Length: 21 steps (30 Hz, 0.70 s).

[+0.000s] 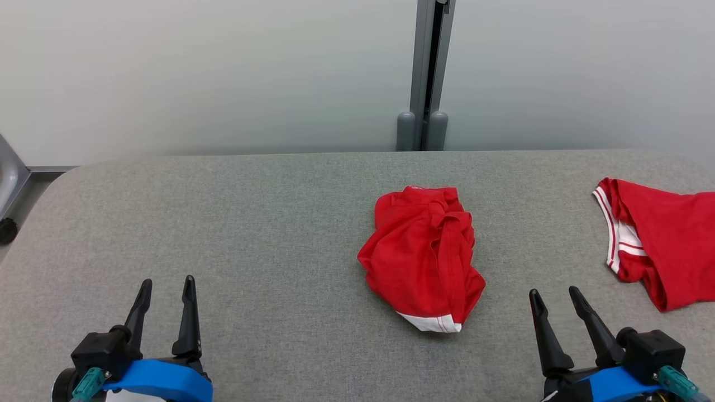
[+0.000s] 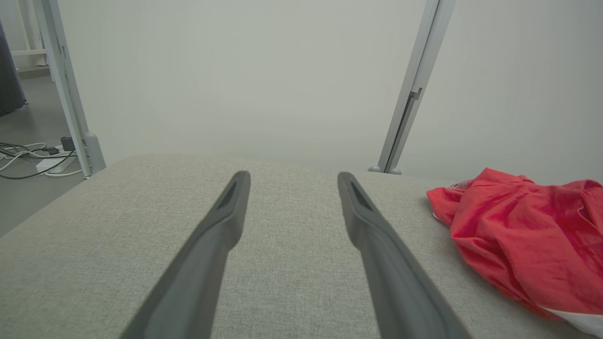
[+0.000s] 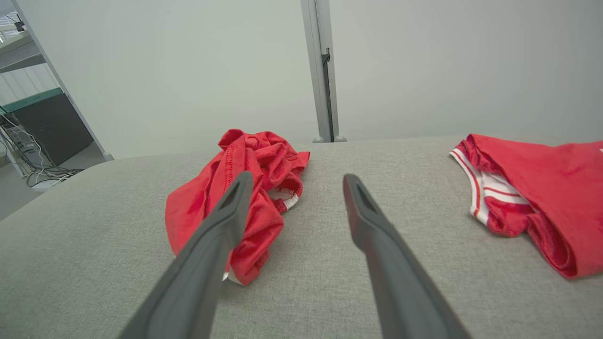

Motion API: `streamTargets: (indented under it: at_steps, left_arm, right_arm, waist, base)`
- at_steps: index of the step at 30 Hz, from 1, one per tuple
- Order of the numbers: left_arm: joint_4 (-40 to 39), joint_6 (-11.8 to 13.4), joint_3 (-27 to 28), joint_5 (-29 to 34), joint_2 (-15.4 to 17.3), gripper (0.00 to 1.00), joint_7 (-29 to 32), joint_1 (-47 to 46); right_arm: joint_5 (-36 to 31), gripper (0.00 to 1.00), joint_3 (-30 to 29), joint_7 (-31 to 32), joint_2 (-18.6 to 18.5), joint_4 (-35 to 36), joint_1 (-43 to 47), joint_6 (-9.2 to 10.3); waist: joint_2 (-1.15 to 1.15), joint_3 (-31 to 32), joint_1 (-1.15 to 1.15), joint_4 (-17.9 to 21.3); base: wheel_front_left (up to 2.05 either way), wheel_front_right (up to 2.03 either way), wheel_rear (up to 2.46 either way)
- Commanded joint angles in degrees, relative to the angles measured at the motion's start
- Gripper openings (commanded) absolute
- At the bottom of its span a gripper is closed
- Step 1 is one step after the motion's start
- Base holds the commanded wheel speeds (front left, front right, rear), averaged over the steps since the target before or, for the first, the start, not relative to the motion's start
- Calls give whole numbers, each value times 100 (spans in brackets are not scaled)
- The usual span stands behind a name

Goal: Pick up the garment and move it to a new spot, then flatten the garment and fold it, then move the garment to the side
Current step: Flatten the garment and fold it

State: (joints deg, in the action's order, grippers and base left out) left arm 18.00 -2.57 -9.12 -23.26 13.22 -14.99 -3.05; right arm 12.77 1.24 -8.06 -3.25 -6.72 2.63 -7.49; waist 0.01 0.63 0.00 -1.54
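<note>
Garment (image 1: 422, 265): crumpled red heap, centre-right on grey table (image 1: 223, 223).
Left gripper (image 1: 167, 280): spread wide, empty, well apart from heap.
Right gripper (image 1: 553, 290): spread wide, empty, near heap.
Second garment (image 1: 665, 240): table's right edge.
Left wrist view: floor cables (image 2: 28, 160).

Bright, soft, even light falls from overhead. The crumpled red garment (image 1: 422, 262) throws only a thin, faint shadow onto the grey table (image 1: 251, 223) along its near edge. Behind the garment the pale wall (image 1: 223, 72) is evenly lit. In the left wrist view the post (image 2: 413, 89) behind the garment leans from wide-angle distortion, the garment's red looks washed out, and the left gripper (image 2: 291, 179) turns soft and blurred toward the bottom edge.
</note>
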Motion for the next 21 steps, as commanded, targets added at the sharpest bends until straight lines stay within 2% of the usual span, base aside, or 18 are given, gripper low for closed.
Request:
streamTargets:
  at_steps: [1, 5, 10, 21]
  left_arm:
    - [-16, 9, 19, 1, 0, 100, -25, -62]
    - [-32, -4, 19, 12, -7, 100, -25, -80]
    - [-21, -44, 1, 9, -11, 100, -25, -108]
    - [15, -115, -28, 20, 11, 100, -25, -290]
  right_arm:
    - [28, 100, 15, 17, 19, -12, -5, 0]
    - [89, 100, 164, 115, 23, -85, -87, 0]
    - [212, 100, 665, 464, -129, -374, -287, 0]
    - [794, 100, 1492, 765, -135, -1719, -1212, 0]
  waist:
    - [-1, 0, 0, -7]
    - [-1, -7, 0, -27]
    - [-1, -44, 0, -37]
    - [-1, -219, 0, -111]
  base:
    - [0, 0, 0]
    - [0, 0, 0]
    - [0, 0, 0]
    - [0, 0, 0]
